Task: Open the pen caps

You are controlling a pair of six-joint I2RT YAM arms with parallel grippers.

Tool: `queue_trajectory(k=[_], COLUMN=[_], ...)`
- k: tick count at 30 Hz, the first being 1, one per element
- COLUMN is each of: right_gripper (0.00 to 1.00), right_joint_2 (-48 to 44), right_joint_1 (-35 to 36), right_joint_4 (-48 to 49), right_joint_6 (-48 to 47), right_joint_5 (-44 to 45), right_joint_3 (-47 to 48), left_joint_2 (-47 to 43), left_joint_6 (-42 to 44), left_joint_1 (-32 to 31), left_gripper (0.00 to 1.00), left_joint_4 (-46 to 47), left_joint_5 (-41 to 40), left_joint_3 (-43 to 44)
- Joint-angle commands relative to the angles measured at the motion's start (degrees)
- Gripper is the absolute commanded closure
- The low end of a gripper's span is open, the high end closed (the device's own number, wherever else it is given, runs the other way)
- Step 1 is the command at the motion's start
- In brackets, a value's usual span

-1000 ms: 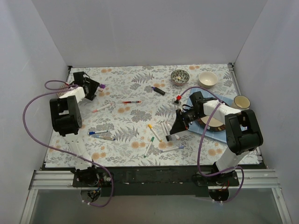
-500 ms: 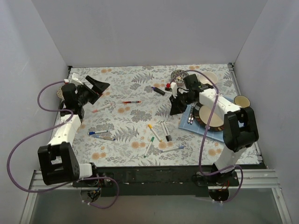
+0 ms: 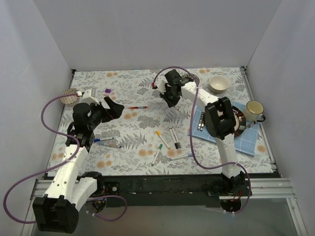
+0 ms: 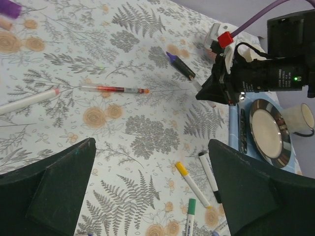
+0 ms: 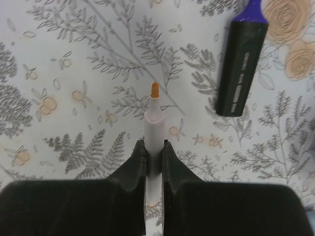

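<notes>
Right pincer (image 5: pixel 153 146) moved left, pen (image 5: pixel 153 118) clamped, cup (image 3: pixel 254 109) upright

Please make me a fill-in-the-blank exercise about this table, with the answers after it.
The right claw is shut on a white pen whose bare tip is ____.
The left claw is ____ and holds nothing.
The black highlighter has a ____ end.
The cloth under the plate is ____.
Answers: orange; open; purple; blue.

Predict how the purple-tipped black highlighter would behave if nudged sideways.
The black highlighter looks broad and flat-sided, so it probably slides rather than rolls. Short and plastic-looking, it is likely stiff and light.
</notes>
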Motion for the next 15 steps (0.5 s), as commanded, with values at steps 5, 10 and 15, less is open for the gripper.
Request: queue_trajectory(k=[5, 10, 15], right_gripper=[0.88, 0.78, 0.68], right_joint_2=[7.23, 9.25, 8.65], right_joint_1=[1.27, 1.8, 2.15], right_joint_4=[-1.17, -0.46, -0.02], right_joint_6=[0.01, -0.25, -0.34], right_joint_5=[9.27, 11.64, 12.61], right_joint_3=[13.32, 14.29, 13.59], left_joint_2=[-1.02, -1.9, -2.51], left_joint_6=[2.65, 2.65, 2.65], left_joint_1=[-0.01, -0.45, -0.63], left_gripper=[0.02, 0.02, 0.02], left_joint_4=[-2.86, -2.69, -2.68], left_joint_5=[-5.88, -5.52, -5.53], left_joint_3=[-0.02, -0.2, -0.29])
